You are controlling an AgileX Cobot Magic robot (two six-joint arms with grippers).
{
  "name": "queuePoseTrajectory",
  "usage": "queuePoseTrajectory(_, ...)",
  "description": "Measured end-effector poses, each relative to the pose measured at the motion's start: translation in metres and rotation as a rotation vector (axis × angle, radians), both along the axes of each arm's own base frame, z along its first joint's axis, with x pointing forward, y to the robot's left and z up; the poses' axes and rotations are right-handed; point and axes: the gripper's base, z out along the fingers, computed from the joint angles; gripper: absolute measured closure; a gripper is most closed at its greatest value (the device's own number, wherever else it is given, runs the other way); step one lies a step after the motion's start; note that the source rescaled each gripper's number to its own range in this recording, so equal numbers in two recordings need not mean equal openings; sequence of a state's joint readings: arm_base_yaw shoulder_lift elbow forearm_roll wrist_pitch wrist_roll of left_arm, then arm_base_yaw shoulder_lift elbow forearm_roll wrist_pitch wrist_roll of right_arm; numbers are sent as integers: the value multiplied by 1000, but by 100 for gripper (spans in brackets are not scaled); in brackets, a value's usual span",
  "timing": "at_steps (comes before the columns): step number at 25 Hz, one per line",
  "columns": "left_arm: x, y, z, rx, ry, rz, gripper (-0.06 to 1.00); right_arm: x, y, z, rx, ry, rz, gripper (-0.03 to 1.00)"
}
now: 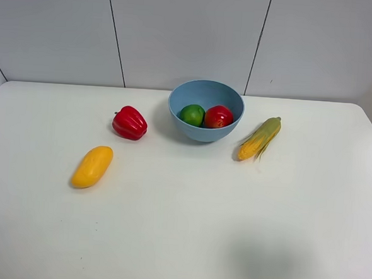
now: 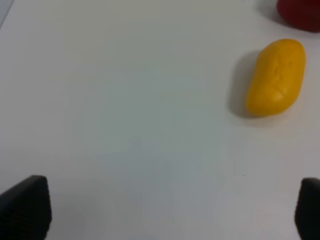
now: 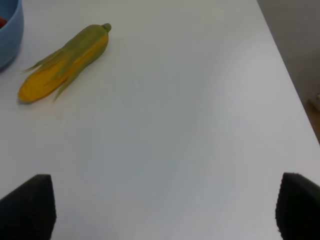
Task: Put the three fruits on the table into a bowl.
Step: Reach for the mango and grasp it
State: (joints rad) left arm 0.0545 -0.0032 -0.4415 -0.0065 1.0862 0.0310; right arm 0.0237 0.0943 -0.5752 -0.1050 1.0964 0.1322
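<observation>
The large white rectangular table (image 1: 187, 228) fills the high view. A deep, round light-blue plastic bowl (image 1: 202, 134) sits in the upper middle of that frame, near the far edge. Inside it lie a glossy green lime-like fruit (image 1: 191, 114) on the left and a round red apple-like fruit (image 1: 218, 116) on the right, the two touching. The elongated yellow-orange mango (image 1: 92, 166) lies on the tabletop at left-centre of the frame, well apart from the bowl, slanted with its upper end toward the right. A lobed red bell pepper (image 1: 129, 123) rests between mango and bowl, nearer the bowl, touching neither. A yellow corn cob with green husk (image 1: 260, 138) lies just right of the bowl, slanting, its green tip toward the upper right.

The left gripper (image 2: 167, 210) is over plain table, its dark textured fingertips (image 2: 25, 207) set wide with nothing between them; the mango shows ahead of it and off to one side, with an edge of the red pepper beyond. The right gripper (image 3: 162, 207) likewise has its jaws spread wide and empty over white surface; the corn cob lies ahead of it, with a sliver of the blue bowl past it.
</observation>
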Motion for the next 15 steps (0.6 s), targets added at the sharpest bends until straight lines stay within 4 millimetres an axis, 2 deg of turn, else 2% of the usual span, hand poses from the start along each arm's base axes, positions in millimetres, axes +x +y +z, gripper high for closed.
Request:
queuePoseTrajectory(6,0,0,0,0,0,0,-6,-15,-1,-1,-17,-86,-24,32)
queuePoseTrajectory(15,0,0,0,0,0,0,-6,-17,-3,-2,-31,-89,-31,32)
